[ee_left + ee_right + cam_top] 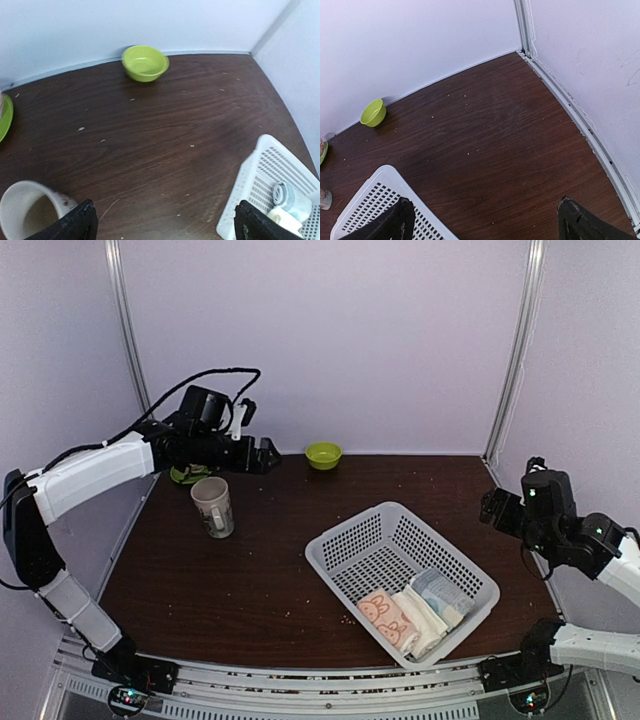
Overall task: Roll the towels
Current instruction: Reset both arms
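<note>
Your left fingers (pixel 77 222) and right fingers (pixel 395 222) are spread wide, gripping nothing. The rabbit-print towel (pixel 383 618) and cream towel (pixel 422 620) lie side by side in the white basket's (pixel 348 525) near end.

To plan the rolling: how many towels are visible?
3, all in the basket, at its near end: the rabbit-print towel, the cream-white towel beside it and the pale blue-white towel. More may hide beneath.

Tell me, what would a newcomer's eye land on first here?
Probably the white perforated plastic basket at the near right of the dark wooden table, where a peach rabbit-printed cloth towel, a plain cream-white cloth towel and a pale blue-white towel lie side by side. Next, the lime-green bowl by the back wall, and the cream ceramic mug at the left.
</note>
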Robot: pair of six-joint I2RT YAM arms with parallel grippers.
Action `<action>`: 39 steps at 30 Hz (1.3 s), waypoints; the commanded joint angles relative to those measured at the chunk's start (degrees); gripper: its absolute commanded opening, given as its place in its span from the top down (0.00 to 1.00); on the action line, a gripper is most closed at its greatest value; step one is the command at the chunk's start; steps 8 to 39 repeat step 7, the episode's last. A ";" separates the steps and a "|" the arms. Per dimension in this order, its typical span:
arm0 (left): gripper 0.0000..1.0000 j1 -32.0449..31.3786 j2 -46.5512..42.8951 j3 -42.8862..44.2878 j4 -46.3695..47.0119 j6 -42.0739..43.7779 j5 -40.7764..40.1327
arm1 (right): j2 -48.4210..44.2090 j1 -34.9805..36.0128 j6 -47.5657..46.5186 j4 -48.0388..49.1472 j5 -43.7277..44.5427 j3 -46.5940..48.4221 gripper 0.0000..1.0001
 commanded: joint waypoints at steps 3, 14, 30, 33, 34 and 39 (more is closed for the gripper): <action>0.02 3.20 -6.74 -12.36 4.69 -6.75 -8.48 | -3.55 -1.76 -1.09 3.00 6.37 -1.35 0.00; 0.02 3.25 -10.42 -16.45 5.94 -5.84 -12.31 | -3.25 -1.85 -1.49 3.62 8.67 -1.17 0.00; 0.02 3.25 -10.42 -16.45 5.94 -5.84 -12.31 | -3.25 -1.85 -1.49 3.62 8.67 -1.17 0.00; 0.02 3.25 -10.42 -16.45 5.94 -5.84 -12.31 | -3.25 -1.85 -1.49 3.62 8.67 -1.17 0.00; 0.02 3.25 -10.42 -16.45 5.94 -5.84 -12.31 | -3.25 -1.85 -1.49 3.62 8.67 -1.17 0.00; 0.02 3.25 -10.42 -16.45 5.94 -5.84 -12.31 | -3.25 -1.85 -1.49 3.62 8.67 -1.17 0.00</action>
